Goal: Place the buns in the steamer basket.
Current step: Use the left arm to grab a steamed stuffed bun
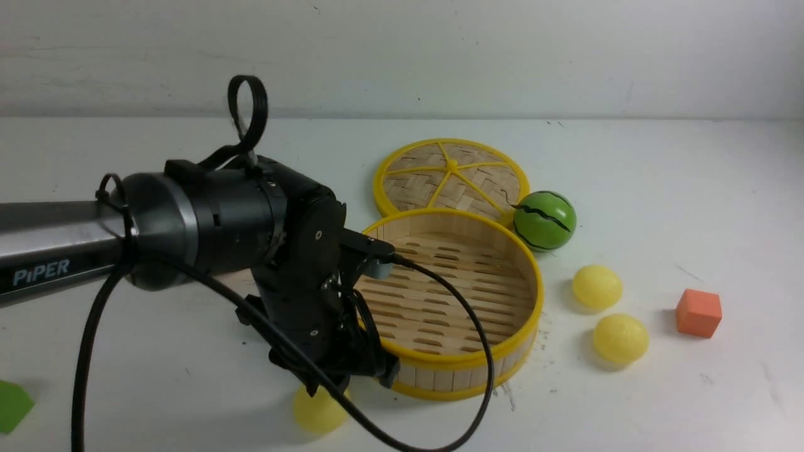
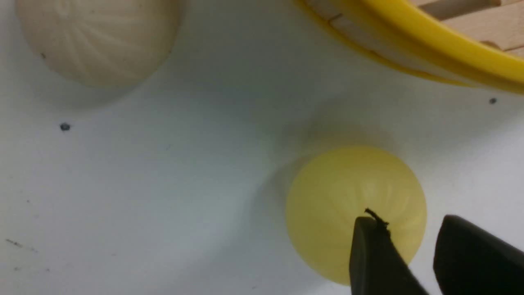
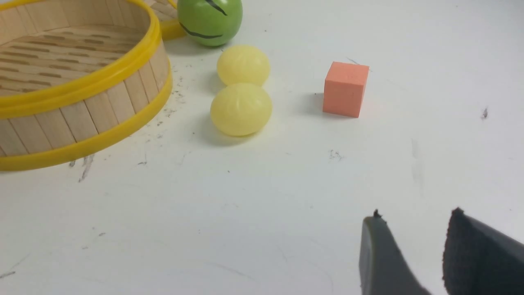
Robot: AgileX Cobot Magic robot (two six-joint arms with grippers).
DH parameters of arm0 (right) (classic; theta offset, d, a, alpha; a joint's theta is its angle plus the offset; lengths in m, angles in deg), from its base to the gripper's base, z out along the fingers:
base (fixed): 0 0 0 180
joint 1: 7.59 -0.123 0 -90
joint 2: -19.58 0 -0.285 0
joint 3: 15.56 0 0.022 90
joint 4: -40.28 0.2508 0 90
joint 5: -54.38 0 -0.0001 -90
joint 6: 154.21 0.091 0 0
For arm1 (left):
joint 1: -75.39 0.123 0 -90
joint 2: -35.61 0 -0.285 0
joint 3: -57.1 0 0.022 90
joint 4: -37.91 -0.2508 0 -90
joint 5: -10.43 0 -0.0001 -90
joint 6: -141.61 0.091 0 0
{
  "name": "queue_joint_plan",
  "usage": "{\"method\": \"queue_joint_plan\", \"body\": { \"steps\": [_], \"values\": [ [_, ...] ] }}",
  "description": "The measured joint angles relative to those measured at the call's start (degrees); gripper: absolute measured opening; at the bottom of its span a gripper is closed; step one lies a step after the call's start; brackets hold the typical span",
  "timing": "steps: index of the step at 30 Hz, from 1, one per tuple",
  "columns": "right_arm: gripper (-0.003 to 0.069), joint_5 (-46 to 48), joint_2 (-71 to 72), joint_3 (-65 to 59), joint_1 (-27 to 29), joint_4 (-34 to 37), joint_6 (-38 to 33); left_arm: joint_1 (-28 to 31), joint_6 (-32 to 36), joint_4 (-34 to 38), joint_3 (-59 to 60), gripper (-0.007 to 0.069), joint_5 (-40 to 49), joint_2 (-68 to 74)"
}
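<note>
The steamer basket (image 1: 524,263) stands mid-table, and only bare slats show on its floor. My left gripper (image 2: 409,229) is open and points down just outside the basket's near rim (image 2: 430,49). It hangs over a pale yellow bun (image 2: 339,196) on the table, which one fingertip (image 2: 368,246) overlaps; nothing is gripped. An off-white bun (image 2: 98,37) lies close by. Two more yellow buns (image 1: 597,286) (image 1: 620,339) lie right of the basket. My right gripper (image 3: 415,221) is open over bare table, well short of those buns (image 3: 240,108).
The flat woven lid (image 1: 451,179) lies behind the basket with a green watermelon ball (image 1: 544,220) beside it. An orange cube (image 1: 698,312) sits right of the two buns. A green piece (image 1: 12,405) shows at the near left edge. The left arm's cable loops over the basket's front.
</note>
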Motion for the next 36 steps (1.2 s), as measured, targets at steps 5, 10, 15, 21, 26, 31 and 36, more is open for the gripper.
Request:
{"method": "queue_joint_plan", "body": {
  "steps": [5,10,15,21,26,31,36],
  "values": [
    [0.0239,0.00,0.00,0.00,0.00,0.00,0.00,0.00,0.00,-0.33,0.00,0.0253,-1.23,1.46],
    [0.0239,0.00,0.00,0.00,0.00,0.00,0.00,0.00,0.00,-0.59,0.00,0.0248,-1.36,2.25],
    [0.0239,0.00,0.00,0.00,0.00,0.00,0.00,0.00,-0.05,-0.66,0.00,0.0248,-1.59,2.25],
    [0.0239,0.00,0.00,0.00,0.00,0.00,0.00,0.00,-0.11,-0.66,0.00,0.0248,-1.59,2.25],
    [0.0239,0.00,0.00,0.00,0.00,0.00,0.00,0.00,-0.11,-0.66,0.00,0.0248,-1.59,2.25],
    [0.0239,0.00,0.00,0.00,0.00,0.00,0.00,0.00,-0.16,-0.70,0.00,0.0247,-1.59,2.25],
    [0.0239,0.00,0.00,0.00,0.00,0.00,0.00,0.00,-0.16,-0.70,0.00,0.0232,-1.59,2.25]
  ]
}}
